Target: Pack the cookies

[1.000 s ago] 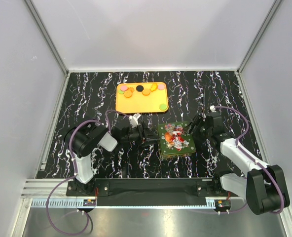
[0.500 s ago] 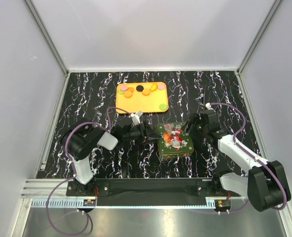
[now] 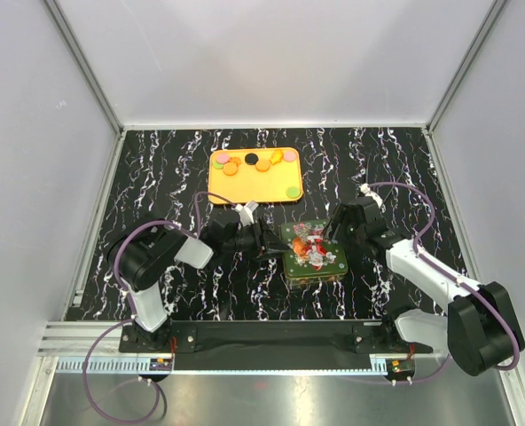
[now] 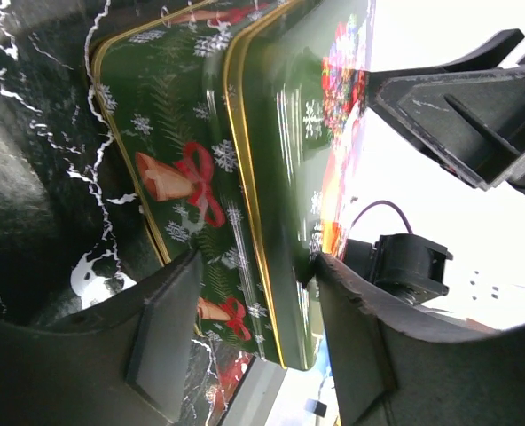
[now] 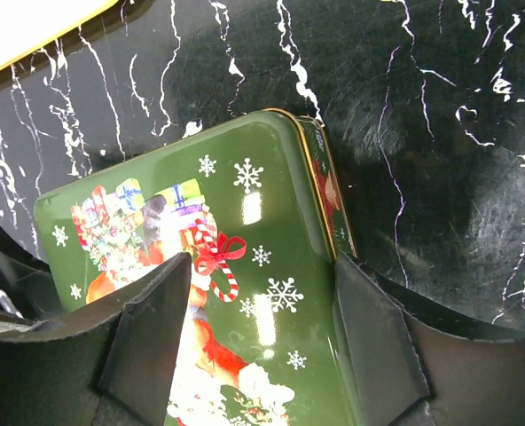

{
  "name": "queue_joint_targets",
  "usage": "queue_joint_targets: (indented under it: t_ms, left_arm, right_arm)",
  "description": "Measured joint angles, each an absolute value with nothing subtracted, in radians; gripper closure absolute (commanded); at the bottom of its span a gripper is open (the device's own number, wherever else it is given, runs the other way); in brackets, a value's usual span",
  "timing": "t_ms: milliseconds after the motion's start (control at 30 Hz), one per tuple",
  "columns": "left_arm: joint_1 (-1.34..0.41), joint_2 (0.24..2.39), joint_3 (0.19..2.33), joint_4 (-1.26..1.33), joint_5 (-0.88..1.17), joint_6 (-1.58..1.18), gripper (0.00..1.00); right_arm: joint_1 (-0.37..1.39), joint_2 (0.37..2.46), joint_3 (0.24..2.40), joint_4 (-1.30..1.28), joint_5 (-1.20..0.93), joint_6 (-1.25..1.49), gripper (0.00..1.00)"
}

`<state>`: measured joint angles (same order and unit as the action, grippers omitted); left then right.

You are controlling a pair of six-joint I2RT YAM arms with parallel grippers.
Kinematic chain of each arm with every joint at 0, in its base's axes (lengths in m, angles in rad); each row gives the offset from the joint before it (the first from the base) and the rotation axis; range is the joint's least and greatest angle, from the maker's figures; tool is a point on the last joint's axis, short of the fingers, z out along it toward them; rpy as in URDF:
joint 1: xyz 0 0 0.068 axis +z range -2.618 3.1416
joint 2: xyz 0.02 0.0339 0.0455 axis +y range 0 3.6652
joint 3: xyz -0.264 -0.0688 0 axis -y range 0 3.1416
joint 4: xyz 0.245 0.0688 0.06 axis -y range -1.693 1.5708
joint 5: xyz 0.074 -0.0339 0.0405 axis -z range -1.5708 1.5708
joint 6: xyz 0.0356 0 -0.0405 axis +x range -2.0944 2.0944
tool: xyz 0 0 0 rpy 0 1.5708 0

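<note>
The cookies, small orange, pink, green and black discs, lie on an orange tray at the back. A green Christmas tin with its lid on sits mid-table. My left gripper is at the tin's left end. In the left wrist view the left gripper stands open astride the tin, one finger against the lid. My right gripper hovers at the tin's right end. It is open over the lid, one finger by the rim.
Grey walls close in the black marbled table on three sides. The arm bases and a metal rail line the near edge. Purple cables loop off both arms.
My right gripper has moved left and toward the back, over the tin's right end. The left gripper has shifted slightly toward the back at the tin's left end, its jaws a little narrower.
</note>
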<state>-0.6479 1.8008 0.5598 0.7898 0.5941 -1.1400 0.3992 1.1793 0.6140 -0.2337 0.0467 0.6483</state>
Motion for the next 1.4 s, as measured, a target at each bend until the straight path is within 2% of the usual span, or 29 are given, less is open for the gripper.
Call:
queue_joint_targets:
  t_ms: [200,533,633,1000,1100,1133,1400]
  left_arm:
    - [-0.651,1.792,0.572,0.753,0.587,-1.131,0.55]
    - [-0.662,1.768,0.608,0.652,0.569,-1.100,0.65]
    - [-0.664,1.763,0.654,0.572,0.568,-1.069,0.60]
    - [-0.675,1.698,0.730,0.315,0.493,-0.923,0.22]
    - [-0.675,1.674,0.730,0.282,0.495,-0.896,0.16]
    - [-0.675,1.664,0.730,0.276,0.496,-0.887,0.07]
    - [-0.674,1.581,0.693,0.294,0.532,-0.868,0.08]
  right_arm:
    - [0.449,1.179,0.623,-0.253,0.113,0.640,0.24]
    - [0.495,1.196,0.627,-0.254,0.178,0.636,0.20]
    - [0.495,1.203,0.628,-0.245,0.196,0.638,0.19]
    - [0.509,1.204,0.628,-0.231,0.180,0.685,0.15]
    - [0.511,1.206,0.626,-0.230,0.165,0.696,0.14]
    - [0.511,1.208,0.622,-0.230,0.160,0.701,0.14]
    - [0.515,1.220,0.611,-0.225,0.136,0.724,0.14]
